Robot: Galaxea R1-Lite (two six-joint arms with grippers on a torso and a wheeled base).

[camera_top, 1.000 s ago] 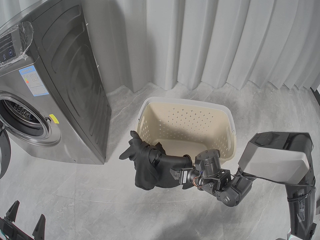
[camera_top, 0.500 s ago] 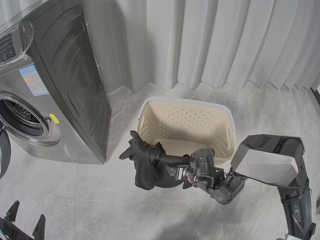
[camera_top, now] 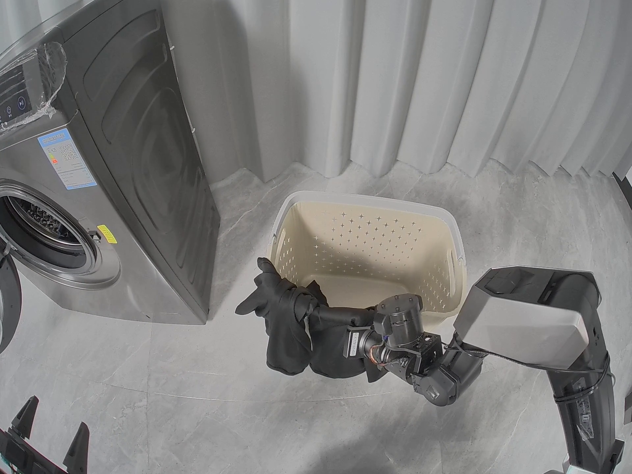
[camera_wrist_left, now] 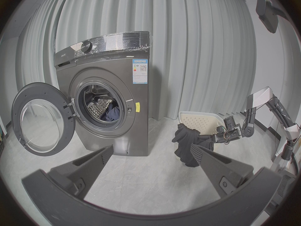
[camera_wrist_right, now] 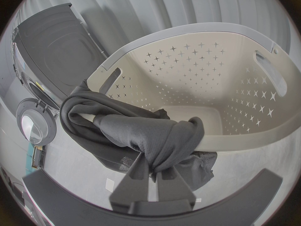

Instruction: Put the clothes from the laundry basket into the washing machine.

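The right claw (camera_wrist_right: 153, 168), its fingers pinched almost together, holds a fold of a dark grey garment (camera_top: 289, 337) that straddles the near rim of the cream laundry basket (camera_top: 368, 200), at lower centre of the head view. Most of the cloth hangs down the basket's outer wall toward the floor, and a small tail lies inside. Its long axis runs roughly left to right along that rim, from the claw to the basket's near-left corner, where a bunched end points toward the washing machine (camera_top: 131, 166) at the frame's left.

The task looks well advanced. The machine's door (camera_wrist_left: 40, 120) stands open, a dark blue item (camera_wrist_left: 113, 113) already lies in the drum, and the basket holds nothing else that can be seen. The grey garment seems to be the last piece, and it has yet to be lifted clear, carried to the drum and let go. The left claw (camera_top: 56, 416), spread wide and empty, sits at the lower left corner of the head view.
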